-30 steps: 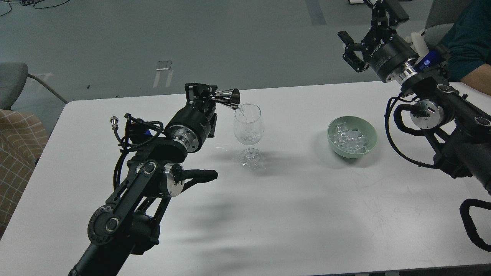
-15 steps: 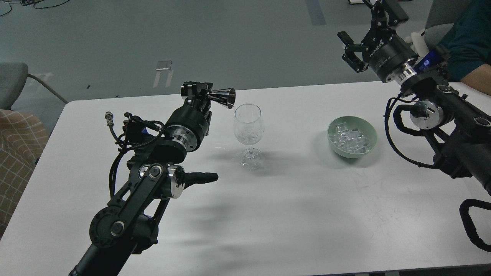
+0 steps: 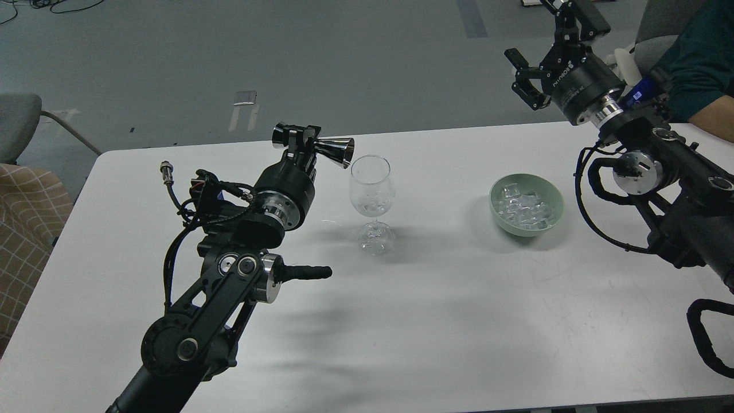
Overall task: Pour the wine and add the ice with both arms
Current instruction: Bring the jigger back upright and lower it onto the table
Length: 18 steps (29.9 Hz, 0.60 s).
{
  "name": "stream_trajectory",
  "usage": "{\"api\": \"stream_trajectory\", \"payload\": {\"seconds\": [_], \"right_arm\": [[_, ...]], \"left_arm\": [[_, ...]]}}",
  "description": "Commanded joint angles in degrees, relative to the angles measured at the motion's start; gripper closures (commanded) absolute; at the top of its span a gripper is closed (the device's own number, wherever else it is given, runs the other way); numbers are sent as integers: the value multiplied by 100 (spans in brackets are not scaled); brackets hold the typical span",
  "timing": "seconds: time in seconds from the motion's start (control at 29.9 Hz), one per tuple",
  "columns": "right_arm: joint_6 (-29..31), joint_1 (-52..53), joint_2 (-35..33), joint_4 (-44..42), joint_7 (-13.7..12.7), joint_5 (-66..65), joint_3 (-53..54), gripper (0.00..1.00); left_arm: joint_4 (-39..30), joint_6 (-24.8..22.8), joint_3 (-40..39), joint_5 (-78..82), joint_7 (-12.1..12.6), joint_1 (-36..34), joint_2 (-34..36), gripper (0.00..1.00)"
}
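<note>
A clear wine glass (image 3: 372,195) stands upright on the white table (image 3: 436,321), with clear contents in its bowl. My left gripper (image 3: 301,142) is shut on a shiny metal jigger (image 3: 335,150), held on its side with its mouth pointing right, just left of the glass rim and apart from it. A pale green bowl (image 3: 553,195) to the right holds several small clear ice cubes (image 3: 523,207). My right gripper (image 3: 542,54) is open and empty, raised high beyond the table's far edge, above and behind the bowl.
A person's arm in a teal sleeve (image 3: 699,63) rests at the table's far right corner. A grey chair (image 3: 20,123) and a checked cloth (image 3: 28,223) stand off the table's left edge. My right arm's cables (image 3: 590,189) hang beside the bowl.
My left gripper has levelled the jigger beside the glass rim. The thin stream into the glass has stopped. My right arm barely moved.
</note>
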Motion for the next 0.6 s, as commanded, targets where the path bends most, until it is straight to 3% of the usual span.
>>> {"api": "stream_trajectory", "payload": {"seconds": [0.0,0.4,0.5,0.57], "right_arm": [[-6,-30,0,7,0,0,0,0],[-6,-39,-17,7,0,0,9,0],[-6,-39,-17,7,0,0,9,0],[-6,-48,-9,7,0,0,9,0]], "left_arm": [[-42,365,-344,-931,63,-46,0,100],[-77,287,-2762,-4518,-3,103,0,100],[-69,59,-3183,-4905,-3,340,0,100],[-25,-519,-3421,-5168,6,691,0,93]]}}
